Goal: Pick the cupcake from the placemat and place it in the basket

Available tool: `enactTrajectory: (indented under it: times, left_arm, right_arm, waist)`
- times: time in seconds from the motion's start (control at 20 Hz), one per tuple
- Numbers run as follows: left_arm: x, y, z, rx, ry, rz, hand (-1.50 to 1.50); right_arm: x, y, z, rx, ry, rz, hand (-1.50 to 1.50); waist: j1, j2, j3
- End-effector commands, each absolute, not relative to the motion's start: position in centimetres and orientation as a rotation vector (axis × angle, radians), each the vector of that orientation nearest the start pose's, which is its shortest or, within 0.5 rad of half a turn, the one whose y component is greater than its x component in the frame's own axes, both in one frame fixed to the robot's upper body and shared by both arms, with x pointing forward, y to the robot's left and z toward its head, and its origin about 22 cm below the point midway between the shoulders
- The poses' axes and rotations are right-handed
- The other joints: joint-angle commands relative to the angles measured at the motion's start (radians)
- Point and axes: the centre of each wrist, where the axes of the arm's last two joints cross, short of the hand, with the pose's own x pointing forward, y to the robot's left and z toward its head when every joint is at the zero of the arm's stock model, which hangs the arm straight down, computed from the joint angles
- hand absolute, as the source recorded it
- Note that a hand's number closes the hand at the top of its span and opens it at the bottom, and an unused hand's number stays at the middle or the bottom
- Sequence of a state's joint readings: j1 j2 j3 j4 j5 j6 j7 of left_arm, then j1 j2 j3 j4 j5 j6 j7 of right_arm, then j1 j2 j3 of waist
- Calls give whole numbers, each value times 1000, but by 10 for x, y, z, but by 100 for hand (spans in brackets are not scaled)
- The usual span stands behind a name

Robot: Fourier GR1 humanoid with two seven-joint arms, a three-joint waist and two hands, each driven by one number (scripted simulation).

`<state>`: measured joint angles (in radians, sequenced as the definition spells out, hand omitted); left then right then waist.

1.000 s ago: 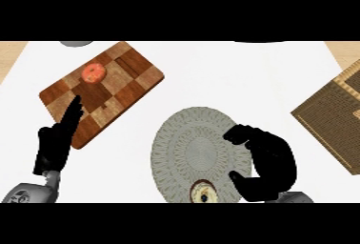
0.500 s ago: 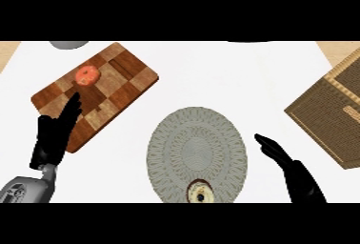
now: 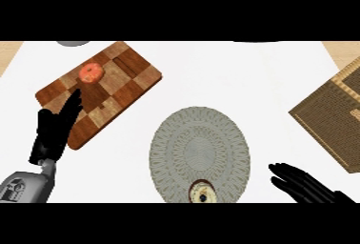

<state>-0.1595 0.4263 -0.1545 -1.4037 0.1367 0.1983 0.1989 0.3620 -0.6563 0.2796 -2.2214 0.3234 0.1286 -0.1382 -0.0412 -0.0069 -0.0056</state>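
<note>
Right of the round grey woven placemat (image 3: 200,143) sits the brown woven basket (image 3: 329,114). The black right hand (image 3: 304,187), fingers spread and empty, hovers by the placemat's near right side. The small brown cupcake (image 3: 202,192) stands on its near edge, not grabbed yet. Next, I think, the hand should reach left and close round it.

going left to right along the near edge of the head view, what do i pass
left hand → cupcake on the placemat → right hand
</note>
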Motion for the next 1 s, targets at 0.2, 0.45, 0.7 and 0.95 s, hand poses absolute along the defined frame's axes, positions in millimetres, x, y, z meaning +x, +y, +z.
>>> enactTrajectory:
  times: [0.2,0.45,0.7,0.95]
  left_arm:
    - [286,290,34,268,-1356,-201,0]
    - [286,282,13,289,-1357,-208,0]
    - [291,284,19,271,-1367,-195,0]
    - [292,263,25,274,-1338,-202,0]
  right_arm:
    - [90,-244,168,-148,-1584,1168,-150]
    - [99,-240,154,-185,-1607,1109,-150]
    - [110,-249,127,-261,-1636,1050,-150]
    - [131,-247,108,-275,-1637,1017,-150]
  waist:
    - [27,4,5]
    - [33,5,5]
    - [29,4,6]
    - [36,5,6]
